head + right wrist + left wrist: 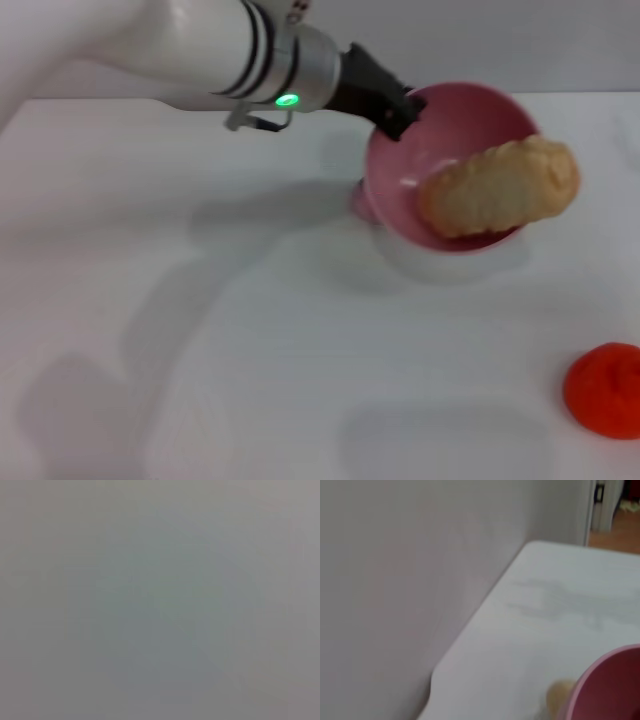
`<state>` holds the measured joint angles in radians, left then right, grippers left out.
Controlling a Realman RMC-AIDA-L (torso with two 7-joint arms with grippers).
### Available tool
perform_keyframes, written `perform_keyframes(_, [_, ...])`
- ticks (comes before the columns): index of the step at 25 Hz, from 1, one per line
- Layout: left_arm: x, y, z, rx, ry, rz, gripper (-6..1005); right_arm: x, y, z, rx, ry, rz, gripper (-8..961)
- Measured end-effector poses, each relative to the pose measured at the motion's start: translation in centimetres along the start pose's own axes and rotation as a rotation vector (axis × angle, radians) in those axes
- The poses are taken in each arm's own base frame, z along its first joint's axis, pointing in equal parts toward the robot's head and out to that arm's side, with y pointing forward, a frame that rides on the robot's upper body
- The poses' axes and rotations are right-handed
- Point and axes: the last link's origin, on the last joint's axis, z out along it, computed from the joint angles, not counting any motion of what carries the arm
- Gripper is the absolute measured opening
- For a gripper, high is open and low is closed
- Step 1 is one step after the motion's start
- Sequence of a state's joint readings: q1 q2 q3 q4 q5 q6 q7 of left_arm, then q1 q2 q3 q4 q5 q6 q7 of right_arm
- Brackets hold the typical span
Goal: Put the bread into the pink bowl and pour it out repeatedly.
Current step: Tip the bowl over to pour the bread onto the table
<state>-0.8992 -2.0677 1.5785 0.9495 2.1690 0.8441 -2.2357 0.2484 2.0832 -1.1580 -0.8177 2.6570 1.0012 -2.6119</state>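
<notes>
Head view: left pincer clamped on pink bowl rim at 10 o'clock, bowl tipped; bread sliding over rim at 4 o'clock, tan side up.
Left wrist view: bowl edge above white worktop.
Right wrist view: plain grey, right pincer unseen.
Handling guess: bread light, stiff; grab across middle.

The pink bowl is up off the table and tipped hard onto its side — the round, smooth opening faces the head camera and toward the robot's right. The bread lies across the bowl's lower rim, plain tan underside showing, its long body slanting up to the right. 1 end sits inside the bowl, the other pokes out past the rim. In the left wrist view only a curved slice of the bowl's wall shows.
</notes>
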Motion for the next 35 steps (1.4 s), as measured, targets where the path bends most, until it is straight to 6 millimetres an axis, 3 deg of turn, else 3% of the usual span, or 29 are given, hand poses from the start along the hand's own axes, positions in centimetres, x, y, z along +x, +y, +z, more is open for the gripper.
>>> perform_keyframes(12, [1.0,2.7,2.5,0.152,0.161,0.152,44,-0.3,-0.3,-1.1,-0.007,-0.044,-0.002,671])
perform_keyframes(24, [-1.1,0.9,2.9,0.273,0.076,0.331,44,-0.2,1.6,-1.5,-0.09,-0.059,0.015,672])
perform_keyframes(35, [-1.6,-0.1,2.7,0.321,0.016,0.455,44,0.2,3.4,-1.3,-0.144,-0.05,0.036,672])
